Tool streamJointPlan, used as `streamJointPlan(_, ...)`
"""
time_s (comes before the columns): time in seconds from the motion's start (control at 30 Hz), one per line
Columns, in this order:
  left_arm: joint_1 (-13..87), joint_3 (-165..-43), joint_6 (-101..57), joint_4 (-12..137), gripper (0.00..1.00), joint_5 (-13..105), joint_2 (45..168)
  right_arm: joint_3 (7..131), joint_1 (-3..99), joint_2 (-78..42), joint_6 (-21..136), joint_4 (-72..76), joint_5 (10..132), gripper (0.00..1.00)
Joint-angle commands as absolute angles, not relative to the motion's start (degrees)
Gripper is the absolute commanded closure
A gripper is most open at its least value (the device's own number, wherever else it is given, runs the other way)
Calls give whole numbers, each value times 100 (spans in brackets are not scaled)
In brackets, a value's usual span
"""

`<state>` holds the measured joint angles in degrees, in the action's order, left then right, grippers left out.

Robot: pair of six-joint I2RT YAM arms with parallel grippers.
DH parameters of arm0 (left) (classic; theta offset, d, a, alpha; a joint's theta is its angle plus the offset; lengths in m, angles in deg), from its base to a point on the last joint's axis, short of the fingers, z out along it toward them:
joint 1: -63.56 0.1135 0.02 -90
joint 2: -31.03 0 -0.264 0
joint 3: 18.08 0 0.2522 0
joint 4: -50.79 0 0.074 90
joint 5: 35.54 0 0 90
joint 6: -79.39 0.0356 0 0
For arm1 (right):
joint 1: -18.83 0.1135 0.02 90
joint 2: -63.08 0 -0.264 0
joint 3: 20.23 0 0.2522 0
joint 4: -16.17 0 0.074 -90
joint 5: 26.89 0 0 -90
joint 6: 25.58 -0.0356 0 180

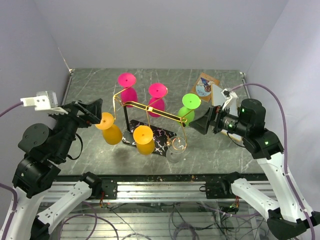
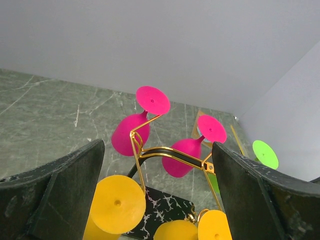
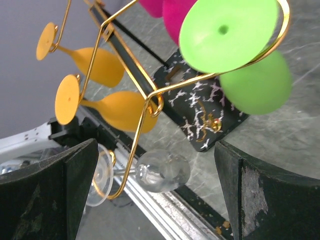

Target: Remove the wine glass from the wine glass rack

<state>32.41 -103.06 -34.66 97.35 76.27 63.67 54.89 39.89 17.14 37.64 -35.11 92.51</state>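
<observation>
Both grippers are spread wide with nothing between the fingers. The left gripper (image 1: 92,111) sits just short of the outer orange wine glass (image 1: 110,129), and the right gripper (image 1: 198,124) just short of the green wine glass (image 1: 190,103). I can't tell which of the 2 is meant, so I'd work the green one. It hangs upside down just ahead of the right gripper and toward the back of the bench from its centre line, with its foot caught in a scroll hook of the wine glass rack (image 1: 160,114).

My read is that this is the approach before the grasp. I'd move the right gripper toward the back of the bench until the bowl sits squarely between the fingers and close gently below the wire. Then I'd lift a touch to unload the hook and slide the foot out whichever way the hook opens, which I can't make out. A sideways pull risks dragging the rack's black base (image 1: 161,139) across the bench (image 1: 90,90).

Ahead of that gripper and toward the front of the bench a clear glass (image 1: 176,148) hangs about level with the others. 2 pink glasses (image 1: 129,95) hang farther ahead.
</observation>
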Motion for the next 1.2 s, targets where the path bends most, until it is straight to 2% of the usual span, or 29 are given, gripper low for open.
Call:
streamJointPlan(0.0, 3298, -10465, -3452, 9682, 1, 7469, 6557, 5999, 3951, 1526, 3975, -3859, 8062, 1)
streamJointPlan(0.1, 3300, -10471, -3498, 9717, 1, 7410, 6596, 6104, 3948, 1409, 3723, -3719, 7390, 1)
streamJointPlan(0.47, 3298, -10513, -3573, 10006, 1, 7163, 6681, 6900, 3948, 498, 4394, -3763, 6870, 3)
streamJointPlan(0.77, 3298, -10636, -3509, 10149, 1, 6929, 6838, 7072, 3948, -55, 4436, -3582, 7073, 6)
streamJointPlan(1.17, 3303, -10654, -3542, 10166, 1, 6854, 6836, 6389, 3956, -174, 3763, -2772, 7375, 12)
